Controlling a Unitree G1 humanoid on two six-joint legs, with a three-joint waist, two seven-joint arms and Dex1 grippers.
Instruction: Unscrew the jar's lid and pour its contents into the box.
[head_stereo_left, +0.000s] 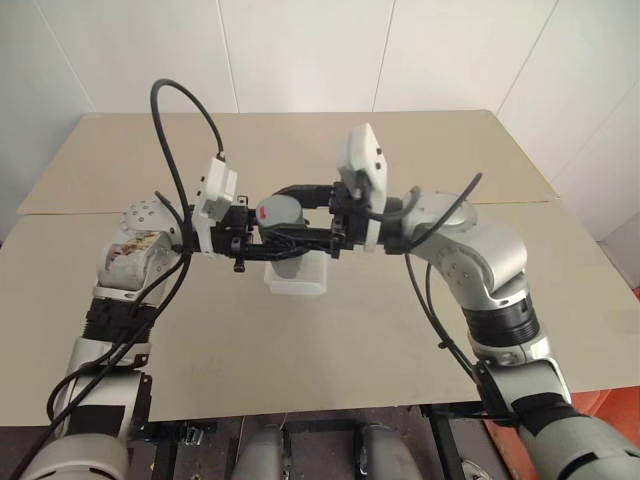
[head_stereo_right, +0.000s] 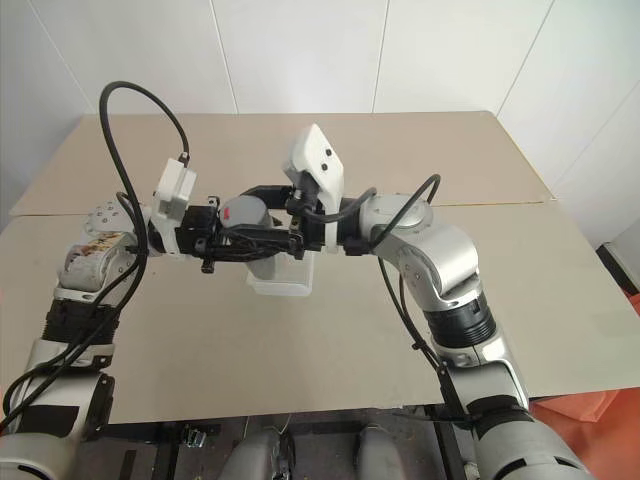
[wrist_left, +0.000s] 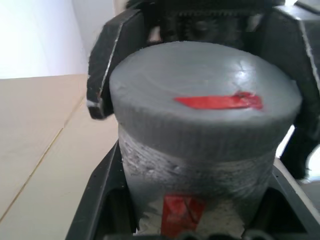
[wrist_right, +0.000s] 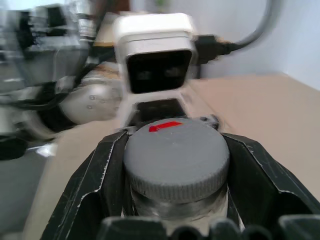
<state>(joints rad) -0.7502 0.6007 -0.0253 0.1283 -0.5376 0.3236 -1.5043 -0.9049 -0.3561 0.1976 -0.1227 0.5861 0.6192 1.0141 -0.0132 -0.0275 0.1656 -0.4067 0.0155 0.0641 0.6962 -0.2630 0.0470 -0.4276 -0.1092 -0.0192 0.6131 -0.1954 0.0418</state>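
Hovering above the desk (head_stereo_left: 400, 330), the jar (wrist_left: 200, 190) sits upright between both hands, its grey lid (head_stereo_left: 279, 211) with the red mark still on. Left hand (head_stereo_left: 262, 243) is closed round the jar's body below the lid. Right hand (wrist_right: 175, 165) reaches in from the opposite side, fingers (wrist_right: 255, 170) clamped against the lid's ribbed edge. The box (head_stereo_left: 297, 280) rests on the desk directly beneath the jar.
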